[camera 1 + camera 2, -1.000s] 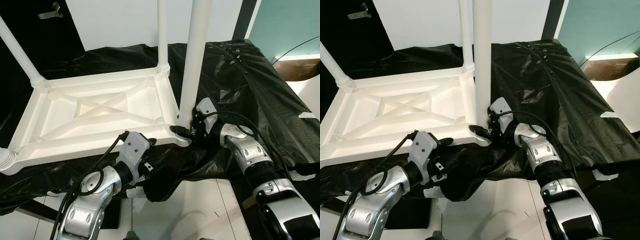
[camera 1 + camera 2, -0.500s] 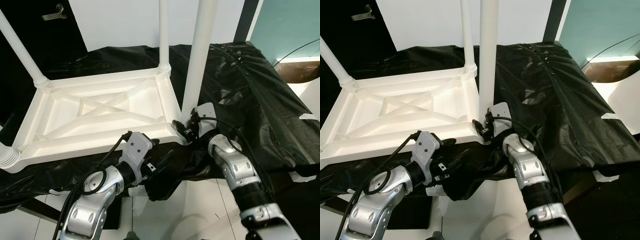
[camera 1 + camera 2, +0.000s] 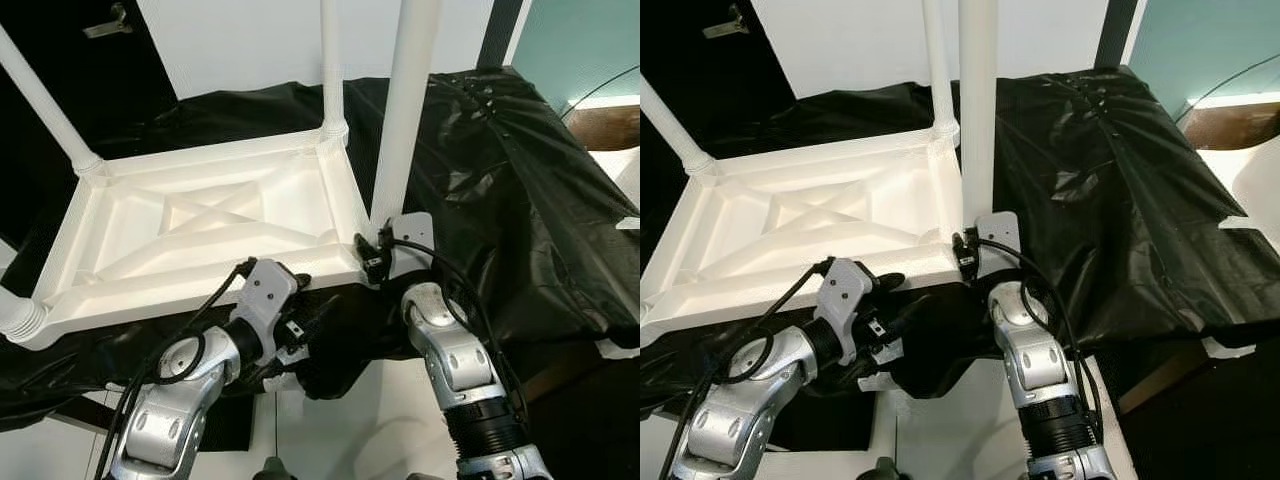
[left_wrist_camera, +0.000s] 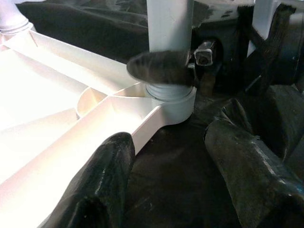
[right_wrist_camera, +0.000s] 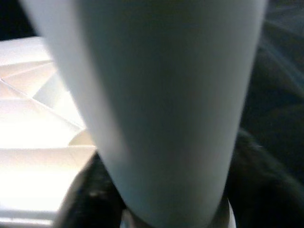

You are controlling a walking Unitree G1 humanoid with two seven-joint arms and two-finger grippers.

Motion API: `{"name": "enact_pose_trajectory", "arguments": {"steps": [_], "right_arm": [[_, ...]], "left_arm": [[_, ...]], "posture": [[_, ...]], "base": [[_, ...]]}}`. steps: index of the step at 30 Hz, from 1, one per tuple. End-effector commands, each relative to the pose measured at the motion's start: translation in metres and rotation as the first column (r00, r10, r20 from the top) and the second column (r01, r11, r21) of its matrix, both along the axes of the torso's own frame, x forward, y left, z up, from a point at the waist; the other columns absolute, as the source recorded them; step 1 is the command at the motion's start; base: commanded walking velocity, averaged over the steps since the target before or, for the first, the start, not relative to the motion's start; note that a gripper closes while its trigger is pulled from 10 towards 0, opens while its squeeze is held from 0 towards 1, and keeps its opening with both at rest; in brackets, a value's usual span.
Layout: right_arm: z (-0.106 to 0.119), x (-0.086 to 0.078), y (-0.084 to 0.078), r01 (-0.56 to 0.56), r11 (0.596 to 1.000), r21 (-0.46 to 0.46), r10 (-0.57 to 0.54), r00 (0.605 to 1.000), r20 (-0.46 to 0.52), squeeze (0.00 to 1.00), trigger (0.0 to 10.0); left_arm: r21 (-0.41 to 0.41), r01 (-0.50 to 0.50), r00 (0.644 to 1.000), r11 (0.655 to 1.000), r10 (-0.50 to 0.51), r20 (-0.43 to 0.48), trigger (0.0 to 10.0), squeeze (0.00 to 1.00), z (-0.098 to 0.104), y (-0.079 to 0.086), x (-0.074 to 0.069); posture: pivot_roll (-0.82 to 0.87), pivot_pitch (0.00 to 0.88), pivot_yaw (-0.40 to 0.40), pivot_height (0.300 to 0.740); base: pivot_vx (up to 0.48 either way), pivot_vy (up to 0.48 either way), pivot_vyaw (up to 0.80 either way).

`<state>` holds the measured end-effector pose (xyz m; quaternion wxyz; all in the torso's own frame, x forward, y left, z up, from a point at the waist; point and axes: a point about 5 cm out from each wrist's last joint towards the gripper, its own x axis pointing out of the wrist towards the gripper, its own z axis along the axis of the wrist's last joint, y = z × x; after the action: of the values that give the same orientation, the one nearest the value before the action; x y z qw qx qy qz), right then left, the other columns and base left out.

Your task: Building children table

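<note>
The white table top (image 3: pixel 200 235) is lying upside down on a black plastic sheet (image 3: pixel 500 180), ribbed underside facing up, with white legs standing up from its corners. The near-right leg (image 3: pixel 405 110) is sitting in its corner socket (image 4: pixel 171 97), and the right gripper (image 3: pixel 372 252) is clasping it just above that socket: in the left wrist view one black finger (image 4: pixel 159 68) is wrapping across the front of the leg, so the fingers are closing around the leg, not pinching air.

Over the last second the right arm has been swinging from well out at the side to almost straight below the socket, its wrist turning while the fingers stay on the leg. I read that as a turning stroke, twisting or seating the leg home, which would make this the last leg going in.

The left gripper (image 3: pixel 305 300) is hovering just short of the near rim of the table top, beside the same corner. Its two fingers (image 4: pixel 102 185) are spread apart, one in front of the rim and the other over the sheet, holding nothing.

No containers are in view; the only hollows are the shallow ribbed bays of the table top, and nothing is lying in them.
</note>
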<state>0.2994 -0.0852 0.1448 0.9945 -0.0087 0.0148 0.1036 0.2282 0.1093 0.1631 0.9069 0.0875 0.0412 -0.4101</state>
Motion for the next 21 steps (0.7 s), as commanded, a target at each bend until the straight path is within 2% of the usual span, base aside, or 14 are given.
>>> {"name": "enact_pose_trajectory", "arguments": {"steps": [1,3,7,10,11,12,13,15,17,18,19,20,21], "right_arm": [[-0.021,-0.008,-0.005,0.030,1.000,0.007,-0.030,0.995,-0.092,1.00,10.0],[-0.010,-0.004,-0.016,-0.003,1.000,0.014,0.004,0.999,-0.042,1.00,10.0],[-0.003,0.000,-0.025,-0.076,0.997,0.020,0.076,0.997,-0.003,1.00,10.0],[0.007,0.009,-0.033,-0.263,0.965,0.002,0.263,0.964,0.032,1.00,10.0],[0.007,0.009,-0.033,-0.263,0.965,0.002,0.263,0.964,0.032,1.00,10.0],[0.010,0.011,-0.035,-0.311,0.950,-0.010,0.312,0.949,0.040,1.00,10.0],[0.011,0.015,-0.036,-0.356,0.934,-0.018,0.357,0.934,0.034,0.00,10.0],[0.013,0.022,-0.036,-0.439,0.897,-0.040,0.440,0.898,0.020,0.00,10.0],[0.013,0.022,-0.036,-0.439,0.897,-0.040,0.440,0.898,0.020,0.00,10.0],[0.015,0.025,-0.034,-0.484,0.873,-0.062,0.485,0.874,0.017,0.00,10.0],[0.015,0.025,-0.034,-0.484,0.873,-0.062,0.485,0.874,0.017,0.00,10.0],[0.015,0.029,-0.032,-0.530,0.844,-0.087,0.532,0.847,0.004,0.00,10.0],[0.015,0.029,-0.032,-0.530,0.844,-0.087,0.532,0.847,0.004,0.00,10.0]], "left_arm": [[0.011,-0.018,1.000,1.000,0.018,-0.005,10.0,0.00,0.000,0.004,0.001],[0.009,-0.023,1.000,1.000,0.023,-0.006,10.0,0.00,0.001,0.005,0.001],[0.007,-0.027,1.000,1.000,0.027,-0.007,10.0,0.00,0.000,0.005,0.000],[-0.005,-0.043,0.999,0.999,0.043,0.003,10.0,0.00,0.000,0.003,0.002],[-0.005,-0.043,0.999,0.999,0.043,0.003,10.0,0.00,0.000,0.003,0.002],[-0.012,-0.049,0.999,0.999,0.050,0.007,10.0,0.00,0.000,0.002,0.003],[-0.015,-0.056,0.998,0.998,0.056,0.008,10.0,0.00,0.000,0.002,0.004],[-0.018,-0.064,0.998,0.998,0.064,0.011,10.0,0.00,0.000,0.001,0.005],[-0.018,-0.064,0.998,0.998,0.064,0.011,10.0,0.00,0.000,0.001,0.005],[-0.018,-0.067,0.998,0.998,0.067,0.013,10.0,0.00,0.000,0.001,0.005],[-0.018,-0.067,0.998,0.998,0.067,0.013,10.0,0.00,0.000,0.001,0.005],[-0.017,-0.071,0.997,0.997,0.071,0.014,10.0,0.00,0.000,0.002,0.005],[-0.017,-0.071,0.997,0.997,0.071,0.014,10.0,0.00,0.000,0.002,0.005]], "posture": [[0.01,0.104,0.090,0.740],[0.01,0.103,0.080,0.740],[0.01,0.098,0.067,0.740],[0.01,0.087,0.049,0.740],[0.01,0.087,0.049,0.740],[0.01,0.089,0.041,0.740],[0.02,0.080,0.031,0.740],[0.03,0.078,0.027,0.740],[0.03,0.078,0.027,0.740],[0.03,0.076,0.026,0.740],[0.03,0.076,0.026,0.740],[0.03,0.073,0.031,0.740],[0.03,0.073,0.031,0.740]], "base": [[0.000,0.000,0.00],[0.000,0.000,0.00],[0.000,0.000,0.00],[0.000,0.000,0.00],[0.000,0.000,0.00],[0.000,0.000,0.00],[0.000,0.000,0.00],[0.000,0.000,0.00],[0.000,0.000,0.00],[0.000,0.000,0.00],[0.000,0.000,0.00],[0.000,0.000,0.00],[0.000,0.000,0.00]]}}
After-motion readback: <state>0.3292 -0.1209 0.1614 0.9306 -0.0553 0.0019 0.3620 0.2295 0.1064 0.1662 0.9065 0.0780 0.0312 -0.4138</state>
